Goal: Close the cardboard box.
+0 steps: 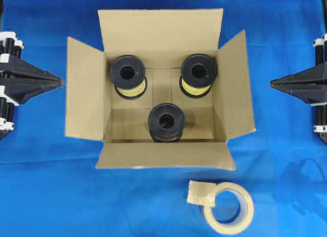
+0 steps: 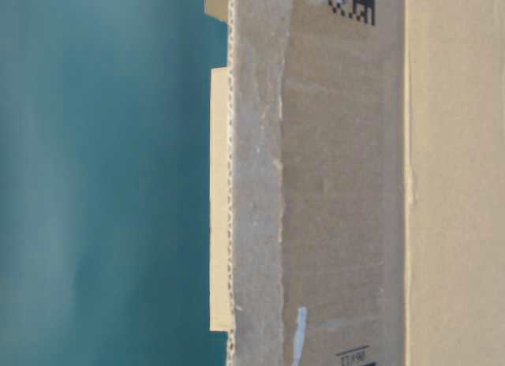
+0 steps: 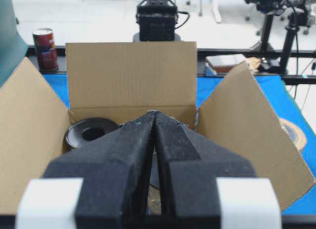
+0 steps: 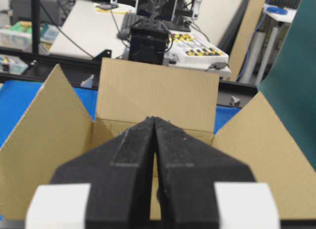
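The cardboard box point(image 1: 84, 89) stands open in the middle of the blue table, all four flaps folded outward. Three black spools point(image 1: 166, 122) sit inside it. My left gripper point(image 1: 60, 82) is shut and empty, its tips just outside the left flap. On the opposite side my right gripper point(image 1: 272, 83) is shut and empty too, a short way from the right flap point(image 1: 236, 89). Each wrist view looks past its shut gripper point(image 3: 155, 112) point(image 4: 154, 118) into the box point(image 3: 131, 76) point(image 4: 158, 93). The table-level view shows the box's side wall point(image 2: 339, 184) close up.
A beige tape roll point(image 1: 228, 206) with a loose end lies on the blue cloth point(image 1: 51, 196) in front of the box, right of centre. A red can point(image 3: 44, 47) stands behind the table's far edge in the left wrist view.
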{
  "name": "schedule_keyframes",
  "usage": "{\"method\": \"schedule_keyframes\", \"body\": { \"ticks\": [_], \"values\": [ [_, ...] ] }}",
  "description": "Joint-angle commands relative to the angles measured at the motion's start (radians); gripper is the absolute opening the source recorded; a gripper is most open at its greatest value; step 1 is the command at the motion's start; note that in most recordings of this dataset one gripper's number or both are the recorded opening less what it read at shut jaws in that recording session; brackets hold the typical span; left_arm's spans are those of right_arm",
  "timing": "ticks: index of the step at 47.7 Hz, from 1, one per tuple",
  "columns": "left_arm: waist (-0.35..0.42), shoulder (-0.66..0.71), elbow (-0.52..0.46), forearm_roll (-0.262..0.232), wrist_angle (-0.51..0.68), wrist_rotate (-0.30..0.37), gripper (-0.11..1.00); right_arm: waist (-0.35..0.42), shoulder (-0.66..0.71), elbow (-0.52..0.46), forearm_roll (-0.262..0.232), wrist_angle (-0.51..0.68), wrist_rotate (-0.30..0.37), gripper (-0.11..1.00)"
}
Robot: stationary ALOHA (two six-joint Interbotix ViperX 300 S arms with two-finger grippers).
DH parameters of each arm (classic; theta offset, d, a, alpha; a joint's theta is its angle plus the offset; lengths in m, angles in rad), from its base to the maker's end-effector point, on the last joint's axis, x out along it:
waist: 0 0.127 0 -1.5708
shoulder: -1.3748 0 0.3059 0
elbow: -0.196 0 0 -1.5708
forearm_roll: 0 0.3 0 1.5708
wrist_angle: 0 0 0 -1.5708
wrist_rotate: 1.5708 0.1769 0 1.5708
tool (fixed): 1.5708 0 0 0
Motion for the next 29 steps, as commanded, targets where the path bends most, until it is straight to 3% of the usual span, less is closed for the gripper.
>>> {"method": "schedule_keyframes", "body": {
  "ticks": [1,8,20,29],
  "values": [
    [-0.018,-0.005,-0.018,-0.026,0.026,0.009,0.00,-0.002,0.000,-0.017,0.005,0.006,0.009,0.00],
    [-0.017,-0.061,-0.023,-0.032,0.152,0.006,0.00,-0.009,-0.034,-0.025,0.026,0.127,0.011,0.00],
    [0.014,-0.166,-0.017,-0.037,0.479,-0.041,0.00,-0.040,-0.087,-0.026,0.044,0.362,0.015,0.00],
    [0.037,-0.141,0.069,-0.037,0.480,-0.055,0.00,-0.067,-0.063,0.029,0.046,0.368,0.015,0.00]
  ]
}}
